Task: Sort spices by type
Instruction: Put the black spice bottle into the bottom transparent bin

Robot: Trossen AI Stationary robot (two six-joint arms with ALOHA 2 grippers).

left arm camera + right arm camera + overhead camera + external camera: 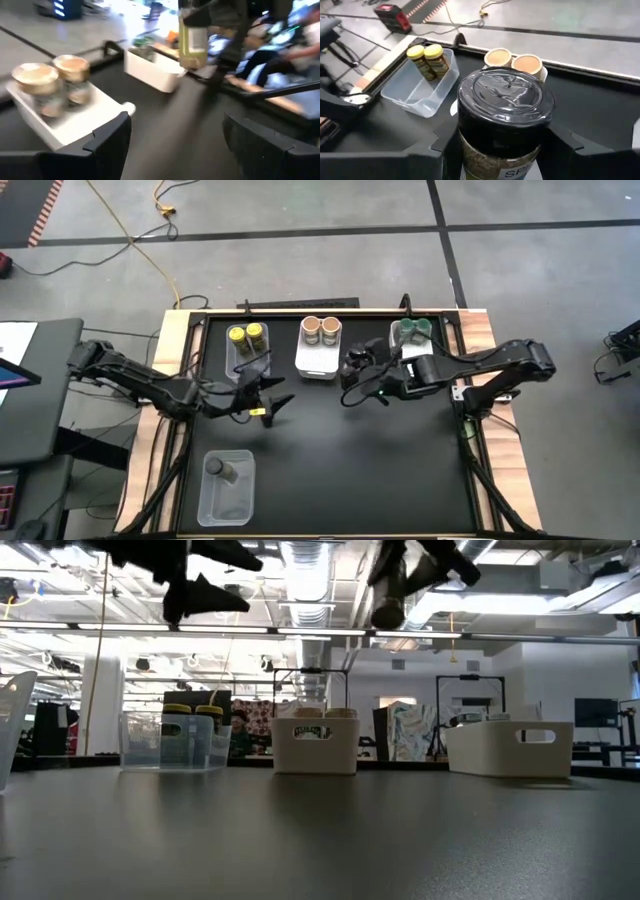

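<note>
My right gripper (356,376) is shut on a spice jar with a dark grey lid (505,107), high above the table's middle, just near the white bins. The same jar (193,42) shows in the left wrist view. My left gripper (274,406) hangs open and empty left of centre, near the clear bin (246,352) that holds two yellow-topped jars (247,334). Two tan-topped jars (320,330) stand in the middle white bin (317,364). Green-topped jars (412,332) stand in the right white bin. One grey-topped jar (216,467) stands in the near clear bin (228,498). My right gripper pinches the jar's glass body just below the lid (470,150) between its two fingers, one on each side. The fingers come slanting down from the table's right side. The jar (388,608) is lifted well clear of the table, roughly upright, lid uppermost.
Three bins line the far edge of the black mat and a fourth (8,730) stands at the near left. The mat's middle and near right are bare. Cables lie on the floor beyond the far edge.
</note>
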